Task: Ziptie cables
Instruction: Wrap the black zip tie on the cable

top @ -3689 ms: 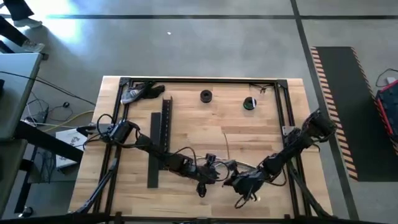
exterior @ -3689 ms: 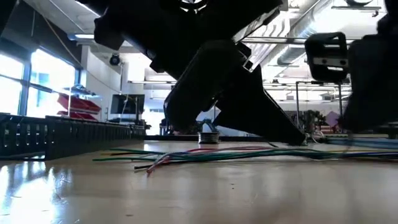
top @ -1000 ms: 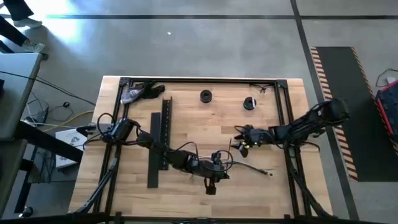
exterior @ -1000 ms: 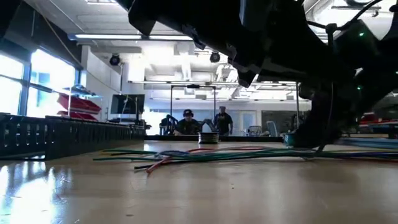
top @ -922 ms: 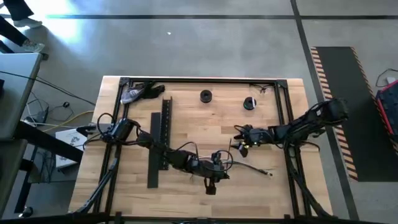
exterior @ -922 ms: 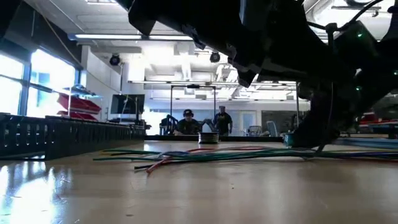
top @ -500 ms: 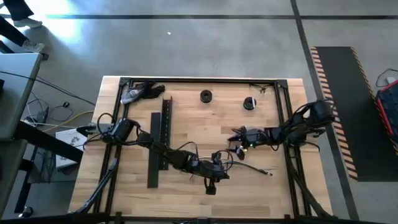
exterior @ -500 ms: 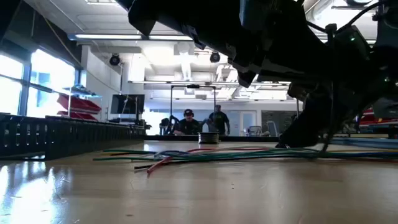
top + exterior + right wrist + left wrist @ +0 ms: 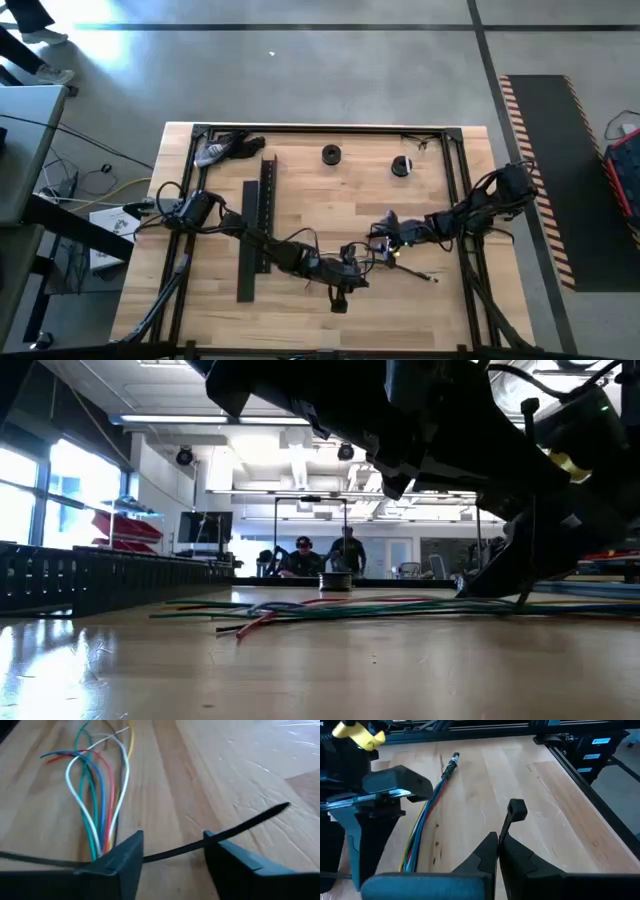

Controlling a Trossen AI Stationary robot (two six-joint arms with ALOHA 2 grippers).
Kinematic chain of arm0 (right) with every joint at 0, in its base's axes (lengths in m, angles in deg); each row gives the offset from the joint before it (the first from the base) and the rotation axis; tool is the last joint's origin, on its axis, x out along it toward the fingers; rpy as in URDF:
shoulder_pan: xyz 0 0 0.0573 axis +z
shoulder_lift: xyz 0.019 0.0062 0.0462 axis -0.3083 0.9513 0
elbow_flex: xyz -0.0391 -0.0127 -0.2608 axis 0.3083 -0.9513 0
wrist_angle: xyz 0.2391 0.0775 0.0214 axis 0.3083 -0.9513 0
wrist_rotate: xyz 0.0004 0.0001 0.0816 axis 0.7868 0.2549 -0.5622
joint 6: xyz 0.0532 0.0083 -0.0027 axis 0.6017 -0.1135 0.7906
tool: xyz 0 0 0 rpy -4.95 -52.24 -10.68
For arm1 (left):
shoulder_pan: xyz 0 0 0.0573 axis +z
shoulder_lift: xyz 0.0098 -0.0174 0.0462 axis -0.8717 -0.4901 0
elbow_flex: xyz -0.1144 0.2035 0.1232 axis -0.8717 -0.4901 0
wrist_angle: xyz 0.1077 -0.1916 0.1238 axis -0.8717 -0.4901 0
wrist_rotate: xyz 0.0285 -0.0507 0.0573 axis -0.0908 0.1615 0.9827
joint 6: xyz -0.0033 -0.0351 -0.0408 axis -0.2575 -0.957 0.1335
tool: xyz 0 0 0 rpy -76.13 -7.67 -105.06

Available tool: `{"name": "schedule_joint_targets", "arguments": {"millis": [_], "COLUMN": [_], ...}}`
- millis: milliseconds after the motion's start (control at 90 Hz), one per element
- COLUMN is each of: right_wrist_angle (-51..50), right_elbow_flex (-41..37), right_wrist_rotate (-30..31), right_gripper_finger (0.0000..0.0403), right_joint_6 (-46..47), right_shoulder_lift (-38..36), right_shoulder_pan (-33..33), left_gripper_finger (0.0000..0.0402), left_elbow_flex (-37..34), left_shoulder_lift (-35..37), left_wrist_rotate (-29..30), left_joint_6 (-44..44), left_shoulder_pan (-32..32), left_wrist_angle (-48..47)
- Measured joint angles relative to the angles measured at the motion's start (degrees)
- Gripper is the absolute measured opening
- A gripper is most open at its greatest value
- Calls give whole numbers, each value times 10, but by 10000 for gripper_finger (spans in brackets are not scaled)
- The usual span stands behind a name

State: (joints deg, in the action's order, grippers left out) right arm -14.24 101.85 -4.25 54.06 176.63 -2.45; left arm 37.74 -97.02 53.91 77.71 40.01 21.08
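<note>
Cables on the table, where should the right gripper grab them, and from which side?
Probably the bunched parallel stretch of the cables nearest the right gripper, not the splayed far ends. Come from above, fingers astride the bundle, since it lies flat on the table.

Black channel bar (image 9: pixel 256 240), two spools (image 9: pixel 331 154)

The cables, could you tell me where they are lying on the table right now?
In the high view the cables lie on the table right of centre, just right of the left gripper and beside the right gripper, well right of the black channel.
</note>
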Motion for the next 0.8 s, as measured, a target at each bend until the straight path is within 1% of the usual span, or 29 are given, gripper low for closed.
{"name": "schedule_joint_targets", "arguments": {"millis": [100,222,267,344,467,611,711,756,800], "right_wrist_angle": [1,2,2,3,-16,-104,-177,-192,-196], "right_elbow_flex": [0,1,4,16,47,101,132,139,144], "right_wrist_rotate": [30,60,70,109,185,298,382,414,432], "right_gripper_finger": [98,24,10,6,1,0,0,0,0], "right_joint_6": [8,-4,-24,-65,-154,-249,-288,-302,-322], "right_shoulder_lift": [0,0,0,0,0,0,0,0,0], "right_shoulder_pan": [7,18,26,47,84,127,155,167,179], "left_gripper_finger": [0,0,0,0,0,0,0,0,0], "left_elbow_flex": [0,0,0,0,0,0,0,0,0], "left_shoulder_lift": [0,0,0,0,3,15,24,29,32], "left_wrist_rotate": [0,0,0,-2,-26,-53,-66,-75,-85], "left_joint_6": [0,-13,-20,-42,-95,-145,-151,-151,-154], "left_shoulder_pan": [0,0,0,3,15,32,39,41,42], "left_wrist_angle": [0,0,0,-1,-3,-27,-55,-58,-65]}}
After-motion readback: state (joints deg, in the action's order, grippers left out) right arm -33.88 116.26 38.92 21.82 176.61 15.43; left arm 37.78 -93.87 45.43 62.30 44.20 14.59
